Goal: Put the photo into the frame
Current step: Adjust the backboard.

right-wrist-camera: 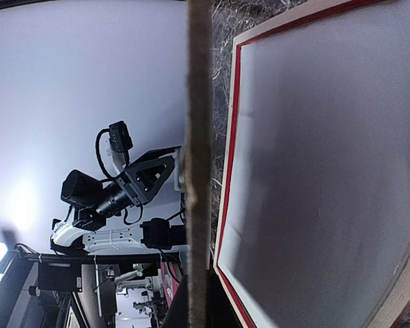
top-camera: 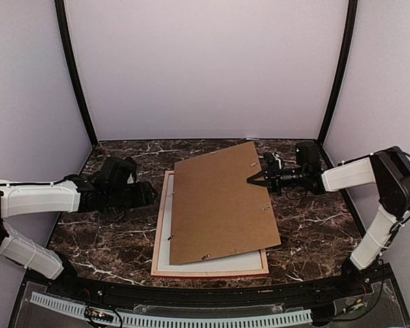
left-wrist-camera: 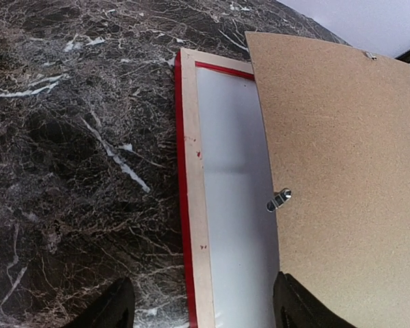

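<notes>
The frame (top-camera: 162,219) lies face down on the marble table, pale wood up and red showing along its edges (left-wrist-camera: 195,178) (right-wrist-camera: 227,171). A white-grey sheet (left-wrist-camera: 232,171) fills its opening; the photo's printed side is out of view, so I cannot tell whether this sheet is the photo. A brown backing board (top-camera: 222,201) slants over the frame, raised on the right. My right gripper (top-camera: 255,179) is shut on the board's right edge, which appears edge-on (right-wrist-camera: 199,137) in the right wrist view. My left gripper (left-wrist-camera: 203,304) stands open over the frame's left rail, holding nothing.
Small metal turn clips (left-wrist-camera: 279,199) sit on the backing board. Dark marble table (top-camera: 123,246) surrounds the frame, with white walls and black corner posts (top-camera: 75,75) behind. The left arm (top-camera: 48,198) reaches in from the left side.
</notes>
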